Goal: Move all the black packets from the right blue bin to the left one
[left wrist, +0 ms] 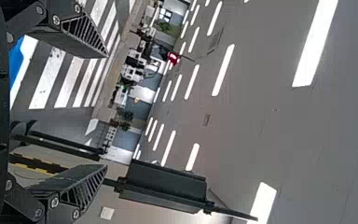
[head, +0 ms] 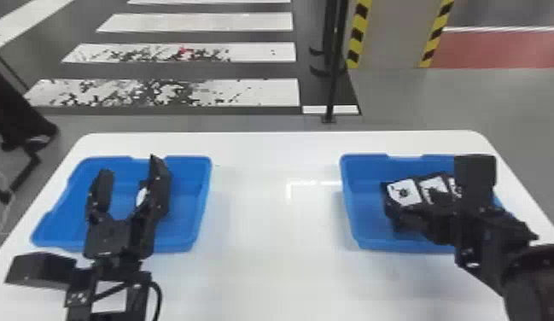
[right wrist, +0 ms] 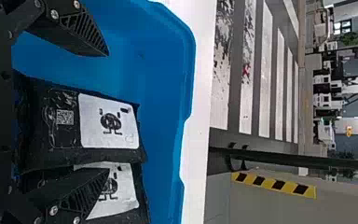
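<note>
1. At the lower left of the head view, the left end effector (head: 129, 170) reaches over the left blue bin (head: 199, 213), its fingers spread wide and gripping nothing.
2. From the right edge, the right end effector (head: 416, 209) angles down into the right blue bin (head: 352, 217). Its fingers stand well apart, with hold of nothing; in its wrist view, one is over bare blue plastic and the other overlaps a packet.
3. Right of centre, the black packets (head: 403, 193) lie side by side in the right bin, three white labels showing, one partly hidden by the arm.
4. At left, a dark item with a white patch (head: 141, 196) sits in the left bin, mostly behind a finger.
5. Across the middle and bottom, the white table (head: 271, 239) carries both bins.
6. Beyond, toward the top, stand a black post (head: 333, 85) and a grey pillar (head: 399, 34) with yellow-and-black edges; white floor stripes (head: 203, 23) run upper left.
</note>
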Controlling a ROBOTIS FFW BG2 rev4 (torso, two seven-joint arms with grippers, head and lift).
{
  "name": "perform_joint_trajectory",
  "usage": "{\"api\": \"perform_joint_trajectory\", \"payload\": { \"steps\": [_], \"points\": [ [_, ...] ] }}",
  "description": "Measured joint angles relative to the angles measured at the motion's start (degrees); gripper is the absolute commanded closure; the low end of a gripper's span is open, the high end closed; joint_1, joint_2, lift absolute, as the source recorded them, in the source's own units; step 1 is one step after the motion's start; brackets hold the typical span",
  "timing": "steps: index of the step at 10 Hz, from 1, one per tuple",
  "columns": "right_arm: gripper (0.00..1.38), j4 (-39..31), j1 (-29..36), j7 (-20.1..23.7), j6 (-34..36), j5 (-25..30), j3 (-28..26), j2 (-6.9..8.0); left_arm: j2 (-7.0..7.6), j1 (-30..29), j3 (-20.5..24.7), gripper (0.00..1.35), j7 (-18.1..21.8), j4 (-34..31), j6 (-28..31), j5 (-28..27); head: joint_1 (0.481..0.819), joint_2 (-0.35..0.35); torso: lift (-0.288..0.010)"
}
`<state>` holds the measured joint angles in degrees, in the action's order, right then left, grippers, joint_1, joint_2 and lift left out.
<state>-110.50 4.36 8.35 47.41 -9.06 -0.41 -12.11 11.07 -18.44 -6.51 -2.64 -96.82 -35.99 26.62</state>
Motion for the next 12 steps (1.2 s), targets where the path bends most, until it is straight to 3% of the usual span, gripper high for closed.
{"api": "perform_joint_trajectory", "payload": {
  "steps": [2, 5, 7, 12],
  "points": [
    [0.47, 0.2, 0.0, -0.2, 2.0, 0.2, 0.1, 0.06, 0.00, 0.0, 0.0, 0.22, 0.0, 0.0, 0.0, 0.1, 0.695, 0.037, -0.168],
    [0.74, 0.6, -0.2, -0.8, 5.3, 0.1, -0.2, 0.07, -0.07, -0.1, 0.2, 0.22, 0.0, 0.0, -0.1, 0.3, 0.695, 0.033, -0.168],
    [1.10, 1.8, -0.5, -0.7, 5.7, -1.1, -0.4, 0.11, -0.17, -0.3, 0.2, 0.22, 0.0, 0.0, -0.2, 0.4, 0.695, 0.035, -0.168],
    [1.12, 0.0, 2.3, 0.3, -1.7, -7.7, -2.3, 0.34, -0.35, -0.7, 0.0, 0.22, -0.1, 0.1, -0.8, 1.2, 0.695, 0.050, -0.168]
  ]
}}
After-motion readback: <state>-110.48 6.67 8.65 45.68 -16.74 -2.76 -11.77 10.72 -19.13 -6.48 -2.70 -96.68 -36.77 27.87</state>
